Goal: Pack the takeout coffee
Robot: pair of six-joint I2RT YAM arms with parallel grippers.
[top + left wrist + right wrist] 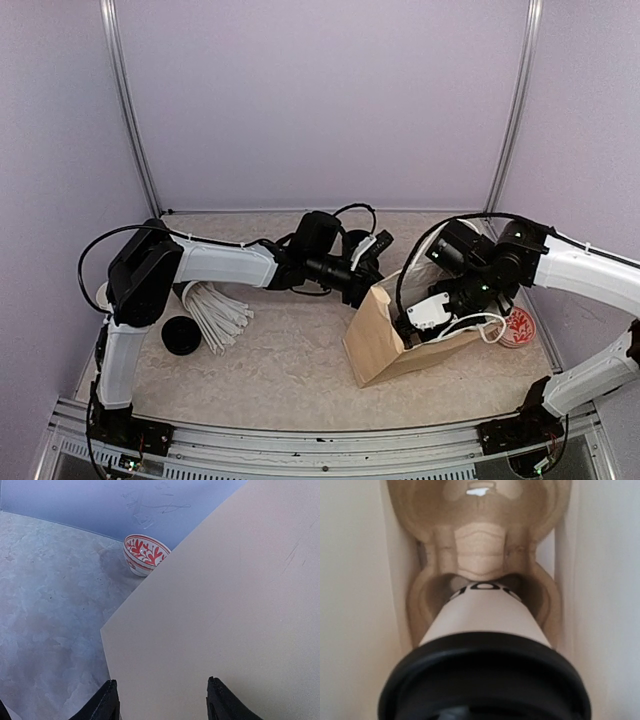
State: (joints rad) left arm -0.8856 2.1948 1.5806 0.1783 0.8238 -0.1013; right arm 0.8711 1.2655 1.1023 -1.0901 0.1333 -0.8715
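Tabletop point(290, 365) mottled beige, walls point(320, 100) lilac; left tool point(162, 700) spread open, right tool point(426, 316) unreadable.

A paper bag point(378, 345) lies tipped on the tabletop point(290, 370), right of centre. Inside it sits a moulded carrier point(480, 550), with a takeout coffee cup point(485, 615) base-first in one pocket. A bowl point(518, 327) stands just right of the bag. Well to the left lies a bundle of straws point(218, 315), with a low round object point(182, 336) beside it on the near-left.
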